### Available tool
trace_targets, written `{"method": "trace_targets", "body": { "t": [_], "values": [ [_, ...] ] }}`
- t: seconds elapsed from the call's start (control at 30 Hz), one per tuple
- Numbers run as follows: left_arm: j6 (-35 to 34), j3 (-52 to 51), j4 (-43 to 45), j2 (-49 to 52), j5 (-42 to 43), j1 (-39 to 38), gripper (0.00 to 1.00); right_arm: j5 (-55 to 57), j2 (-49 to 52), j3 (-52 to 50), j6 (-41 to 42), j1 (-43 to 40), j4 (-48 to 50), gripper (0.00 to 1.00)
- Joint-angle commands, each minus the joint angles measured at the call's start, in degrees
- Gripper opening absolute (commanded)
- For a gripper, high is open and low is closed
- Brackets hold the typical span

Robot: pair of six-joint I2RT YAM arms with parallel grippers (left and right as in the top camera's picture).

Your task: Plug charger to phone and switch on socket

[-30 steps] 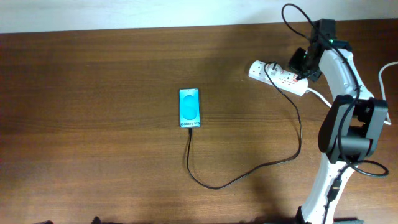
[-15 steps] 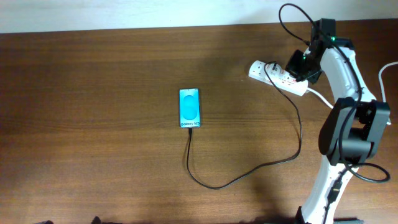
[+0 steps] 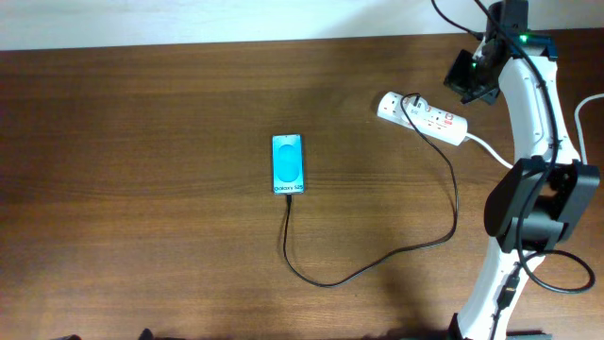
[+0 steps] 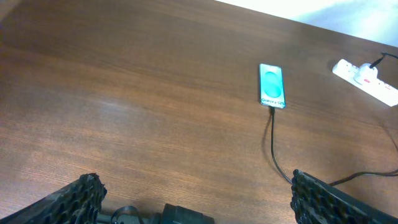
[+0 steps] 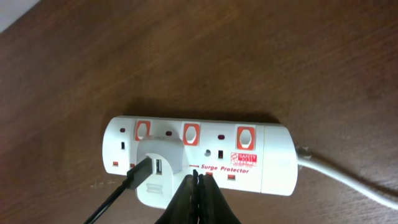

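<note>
Charger (image 3: 456,194), thin black cable, looping from phone (image 3: 288,163) to socket (image 3: 423,115)

Soft, even light covers the brown worktop (image 3: 142,189), with a pale sheen in the left wrist view and only a thin shadow along the socket (image 5: 273,155). The phone (image 3: 288,164) screen glows bright cyan, and the right claw (image 5: 196,180), close to its camera, looks dark and slightly soft.
</note>
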Motion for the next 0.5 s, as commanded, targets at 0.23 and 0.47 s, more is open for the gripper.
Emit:
{"method": "trace_targets", "body": {
  "t": [0.23, 0.47],
  "values": [
    [-0.83, -0.22, -0.02, -0.13, -0.66, -0.02, 0.99, 0.35, 5.79, -0.37, -4.42, 0.74, -2.95, 0.04],
    [-0.81, -0.22, -0.02, -0.13, -0.66, -0.02, 0.99, 0.09, 7.89, -0.37, -6.75, 1.14, -0.81, 0.04]
  ]
}}
